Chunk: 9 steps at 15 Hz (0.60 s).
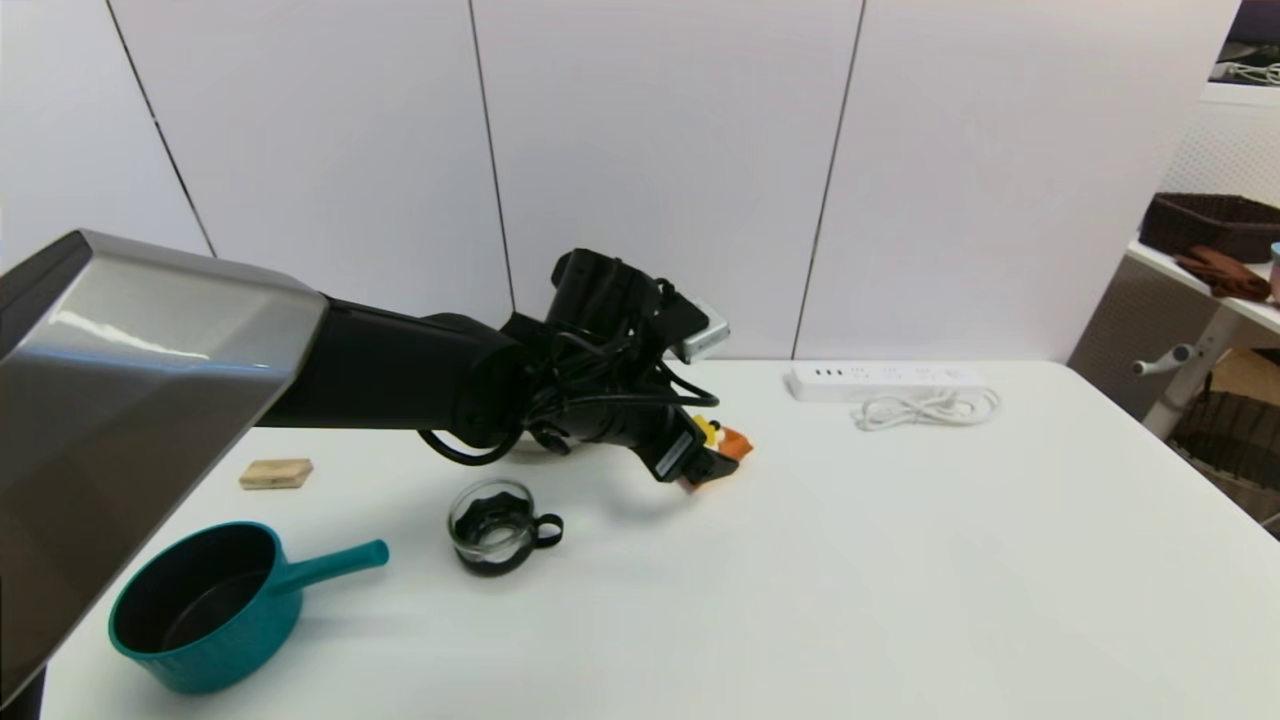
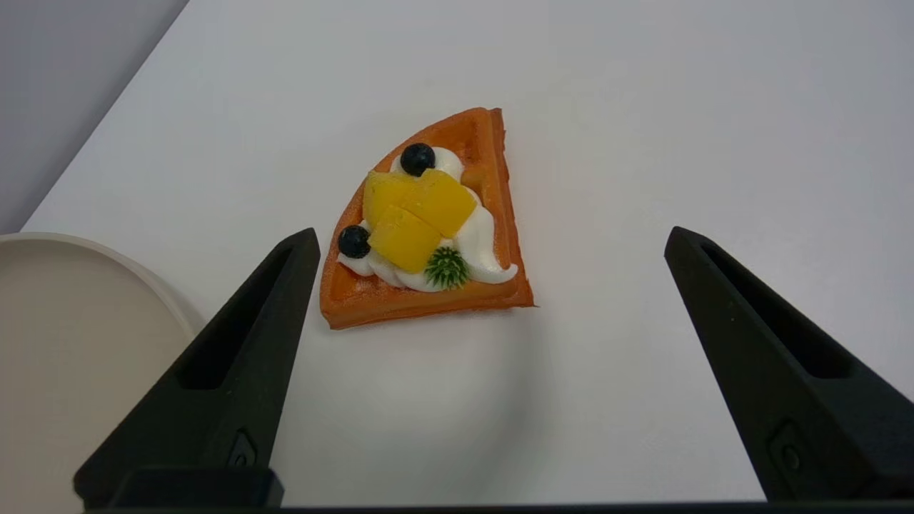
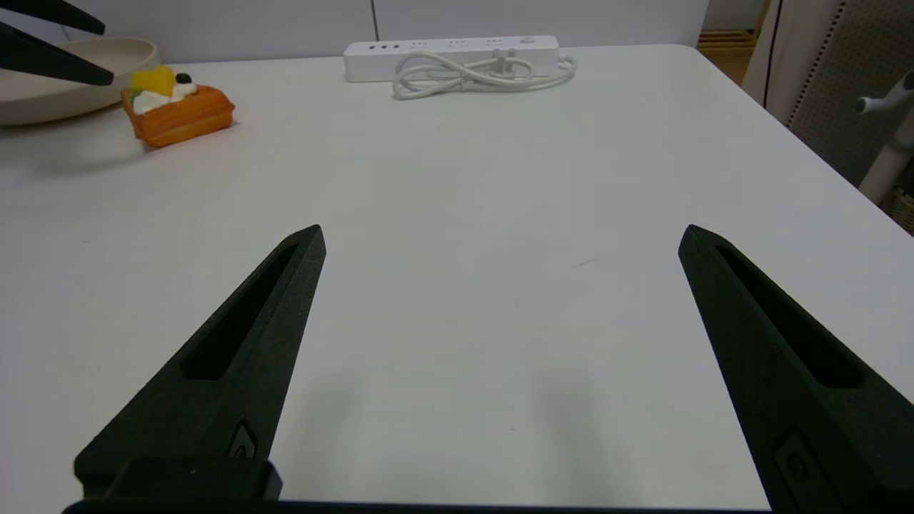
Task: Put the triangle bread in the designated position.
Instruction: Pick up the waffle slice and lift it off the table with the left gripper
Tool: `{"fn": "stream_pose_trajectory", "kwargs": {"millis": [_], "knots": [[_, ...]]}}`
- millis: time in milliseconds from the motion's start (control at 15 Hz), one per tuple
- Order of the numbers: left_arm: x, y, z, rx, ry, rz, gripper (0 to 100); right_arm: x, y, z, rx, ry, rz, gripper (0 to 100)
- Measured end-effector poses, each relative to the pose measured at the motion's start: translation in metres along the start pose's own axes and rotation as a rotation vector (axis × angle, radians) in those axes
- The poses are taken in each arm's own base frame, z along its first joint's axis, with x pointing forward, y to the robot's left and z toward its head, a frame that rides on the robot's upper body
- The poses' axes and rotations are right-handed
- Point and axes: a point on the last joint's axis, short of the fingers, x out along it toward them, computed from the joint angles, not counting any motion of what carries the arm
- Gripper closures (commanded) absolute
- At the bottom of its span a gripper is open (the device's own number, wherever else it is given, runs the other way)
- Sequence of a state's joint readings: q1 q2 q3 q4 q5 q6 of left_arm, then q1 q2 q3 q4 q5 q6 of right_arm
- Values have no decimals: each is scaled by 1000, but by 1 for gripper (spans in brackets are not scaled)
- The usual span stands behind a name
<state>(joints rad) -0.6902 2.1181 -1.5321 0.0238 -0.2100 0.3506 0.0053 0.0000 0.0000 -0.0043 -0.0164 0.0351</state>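
Left gripper [image 2: 489,239] over the triangle bread [image 2: 428,228], jaws wide open: shift to centre, drop straight, pinch the sides. Right gripper [image 3: 500,239] parked, open.

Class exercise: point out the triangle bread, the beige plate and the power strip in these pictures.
triangle bread [image 2: 421,221]: left wrist view, on its yellow fruit topping.
beige plate [image 3: 78,68]: right wrist view, on its rim.
power strip [image 1: 885,381]: head view, on its white body.
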Motion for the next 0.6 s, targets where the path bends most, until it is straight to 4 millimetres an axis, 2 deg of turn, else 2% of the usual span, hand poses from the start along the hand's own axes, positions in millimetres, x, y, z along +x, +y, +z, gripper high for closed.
{"fn": "stream_pose_trajectory", "kwargs": {"millis": [333,600], "knots": [[24,8,4,-20,-17,21,0,0,0,0,0,0,0,0],[44,8,-8,-44,17,6,0,0,0,0,0,0,-1,0]]}}
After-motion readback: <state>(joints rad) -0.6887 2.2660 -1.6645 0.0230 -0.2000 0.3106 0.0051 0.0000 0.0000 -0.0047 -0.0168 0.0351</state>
